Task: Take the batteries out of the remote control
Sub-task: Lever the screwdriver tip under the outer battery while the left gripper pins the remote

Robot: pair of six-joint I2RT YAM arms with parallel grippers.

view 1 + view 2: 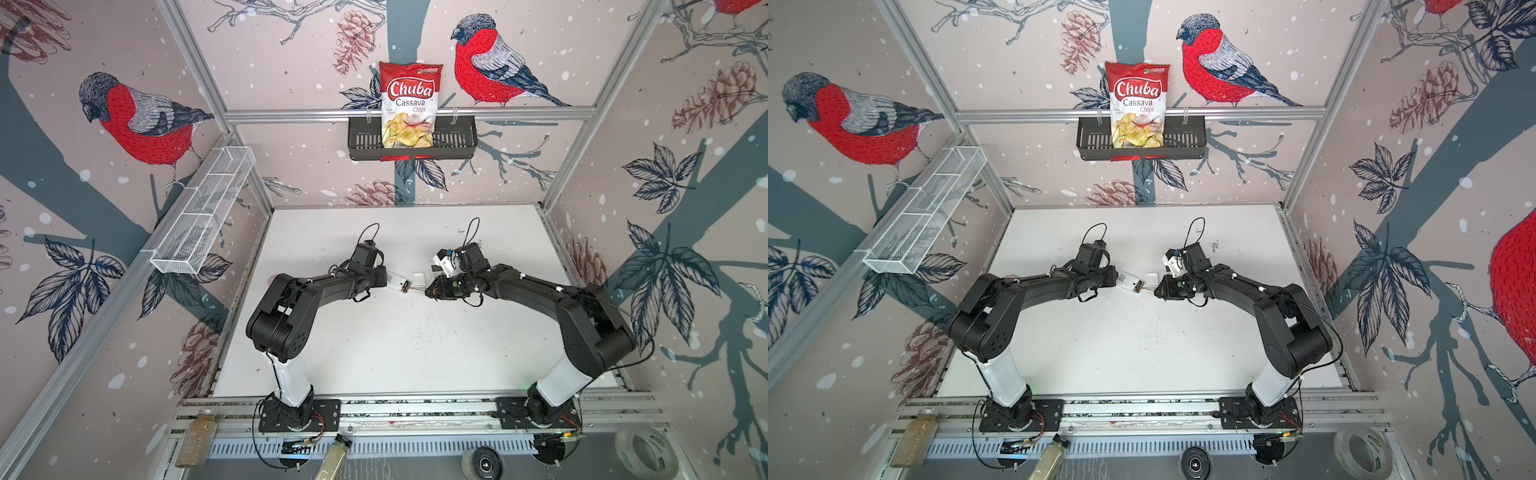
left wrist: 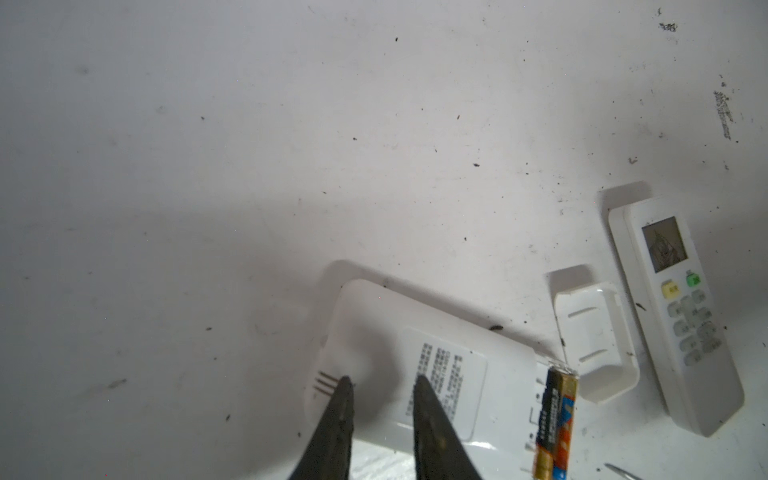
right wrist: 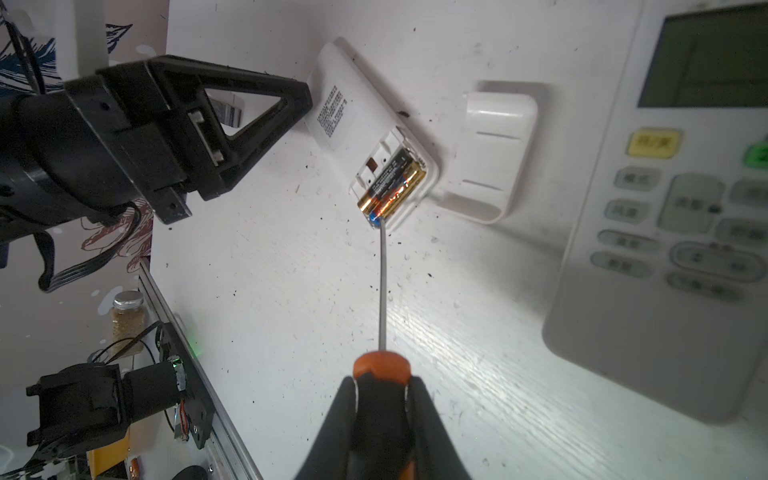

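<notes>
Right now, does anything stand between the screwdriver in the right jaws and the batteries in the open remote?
Nothing visible. The cover lies off beside the open remote, the batteries are exposed, and the screwdriver tip is at their end. The left jaws sit at the remote's other end.

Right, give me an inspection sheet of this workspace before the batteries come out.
surface: white table, dark specks scattered.
job's things: face-down remote, compartment open, two batteries inside; battery cover beside it.
clutter: second remote, face up.
grippers: left gripper tips on the remote's back, jaws slightly apart; right gripper shut on screwdriver, tip at the batteries' end.
cables: black loop at left wrist, clear of remotes.
surroundings: chips bag in black wall basket; white wire basket; jars at front rail.
</notes>
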